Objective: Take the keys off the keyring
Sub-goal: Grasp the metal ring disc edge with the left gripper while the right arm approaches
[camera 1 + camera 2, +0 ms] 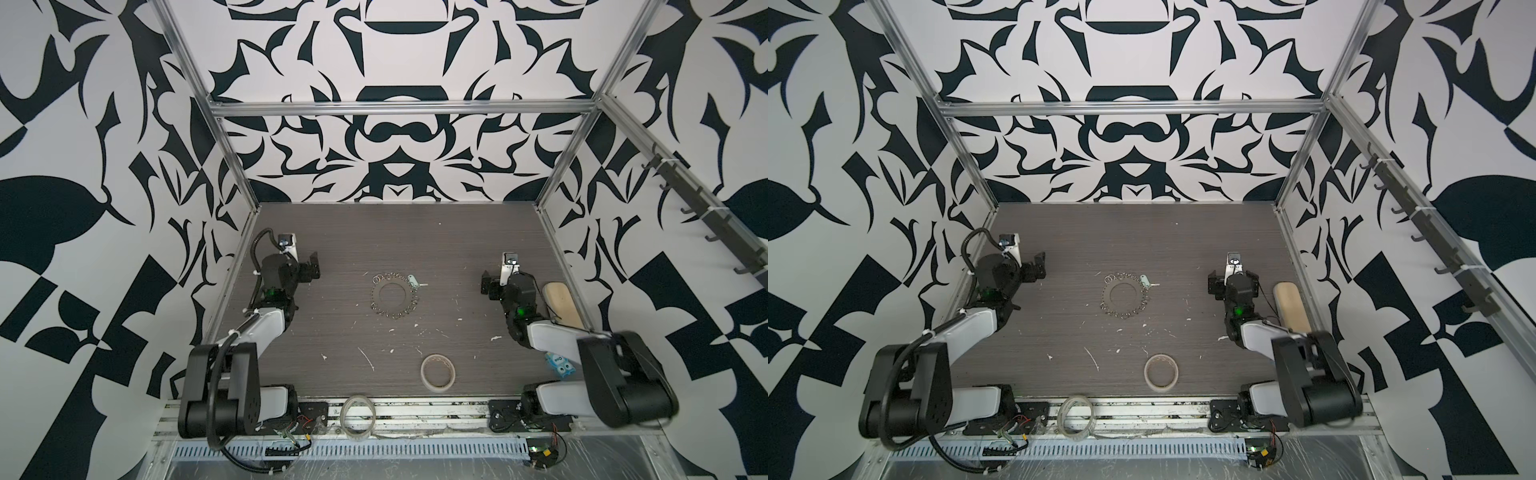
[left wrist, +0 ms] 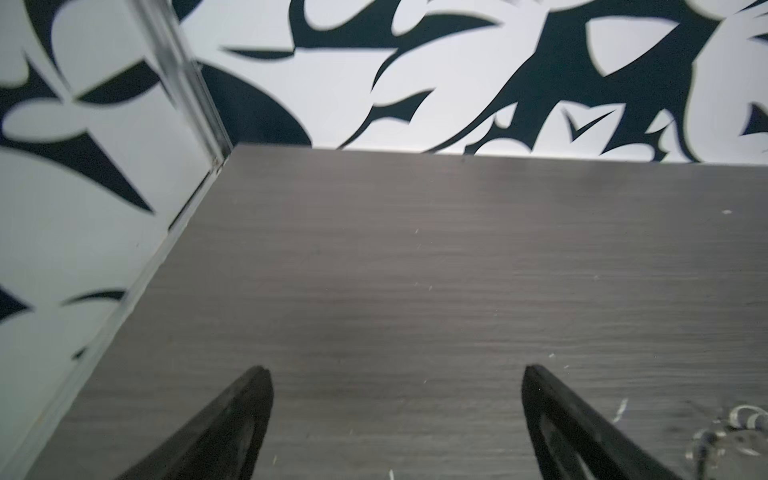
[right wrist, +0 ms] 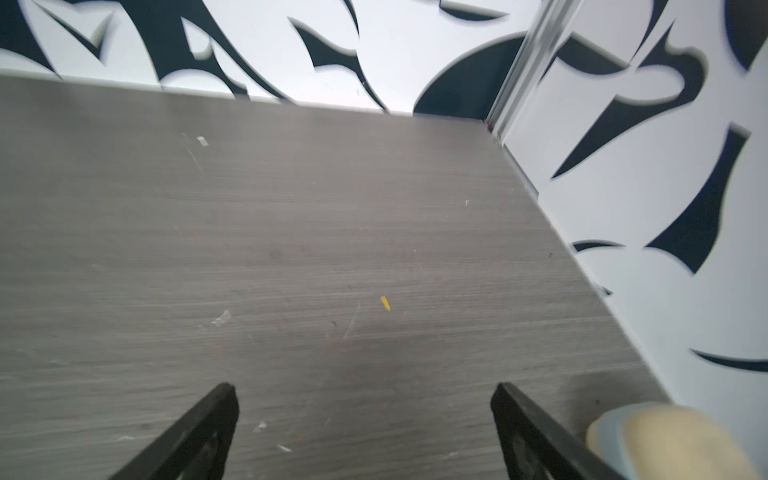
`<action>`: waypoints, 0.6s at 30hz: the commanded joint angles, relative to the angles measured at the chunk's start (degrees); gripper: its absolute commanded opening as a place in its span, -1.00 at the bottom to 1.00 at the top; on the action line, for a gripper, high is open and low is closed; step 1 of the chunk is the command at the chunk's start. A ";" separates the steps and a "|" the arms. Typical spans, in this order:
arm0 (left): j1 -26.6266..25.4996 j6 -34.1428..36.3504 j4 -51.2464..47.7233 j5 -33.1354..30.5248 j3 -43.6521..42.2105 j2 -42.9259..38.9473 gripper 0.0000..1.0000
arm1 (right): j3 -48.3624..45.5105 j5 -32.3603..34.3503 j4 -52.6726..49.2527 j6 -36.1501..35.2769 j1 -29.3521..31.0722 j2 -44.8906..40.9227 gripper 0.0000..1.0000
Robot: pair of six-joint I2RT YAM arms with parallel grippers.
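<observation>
The keyring (image 1: 375, 300) (image 1: 1107, 300), a wide loop of small linked silver rings, lies flat at the middle of the dark table. A small pale key (image 1: 412, 281) (image 1: 1146, 281) rests at the loop's far right edge, its shaft pointing right. My left gripper (image 1: 309, 268) (image 1: 1036, 266) hovers open to the left of the loop, well apart from it. My right gripper (image 1: 488, 284) (image 1: 1214, 284) hovers open to the right, also apart. In the left wrist view the left gripper (image 2: 395, 370) holds nothing, and blurred rings of the keyring (image 2: 739, 419) show at the picture's corner. The right gripper (image 3: 363, 386) is empty too.
A beige tape roll (image 1: 437, 388) (image 1: 1161, 388) lies near the table's front. A clear tape roll (image 1: 345, 415) sits on the front rail. A beige oblong block (image 1: 563, 303) (image 3: 673, 440) lies by the right wall, with a small blue item (image 1: 561, 365) nearer the front. Patterned walls enclose three sides.
</observation>
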 commanded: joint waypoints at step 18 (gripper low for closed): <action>-31.59 -11.61 -44.70 19.37 37.50 25.32 0.30 | 16.13 -25.60 -37.32 20.97 5.20 -4.48 0.92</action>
